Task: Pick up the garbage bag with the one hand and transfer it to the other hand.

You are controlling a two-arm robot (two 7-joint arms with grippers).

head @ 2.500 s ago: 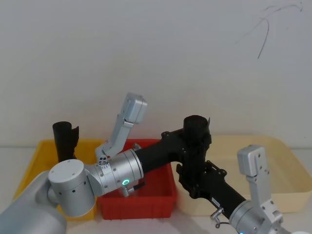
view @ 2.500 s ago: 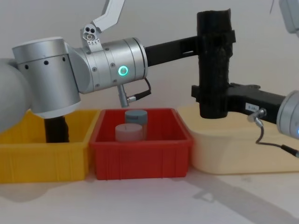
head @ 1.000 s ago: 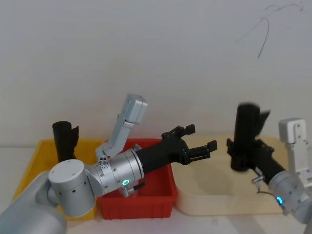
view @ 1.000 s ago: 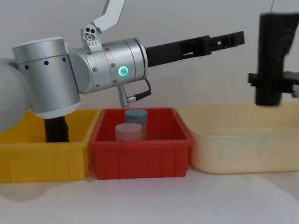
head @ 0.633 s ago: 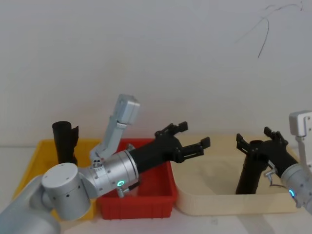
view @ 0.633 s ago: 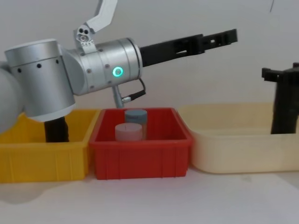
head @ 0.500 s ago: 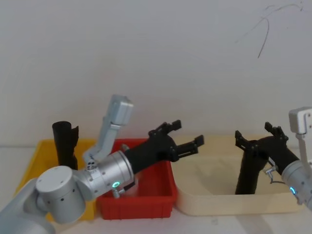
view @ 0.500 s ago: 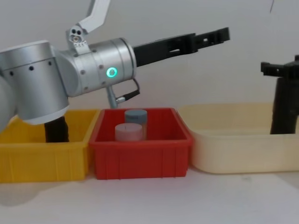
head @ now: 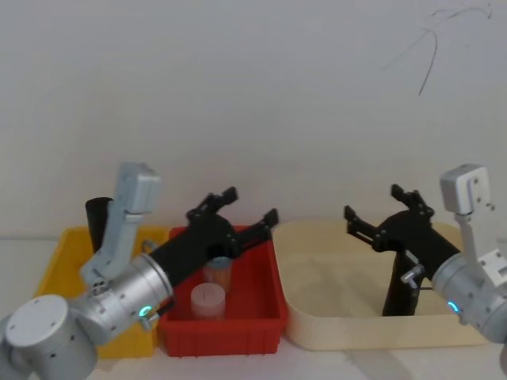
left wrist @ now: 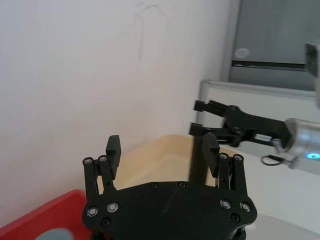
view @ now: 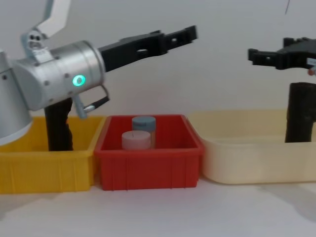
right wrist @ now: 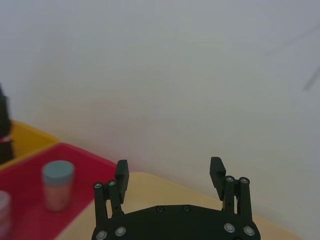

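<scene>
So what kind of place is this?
Probably a robot test lab: a plain white wall, a yellow bin, red bin and cream tub lined up on a table, plus silver robot arms.

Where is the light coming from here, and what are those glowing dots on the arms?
Chest view: only faint, soft shadows lie on the table in front of the yellow bin and cream tub, so the light seems diffuse, probably overhead; a green ring glows on the left arm. Head view: a blue light glows on the right arm; the wall shows no glare.
</scene>
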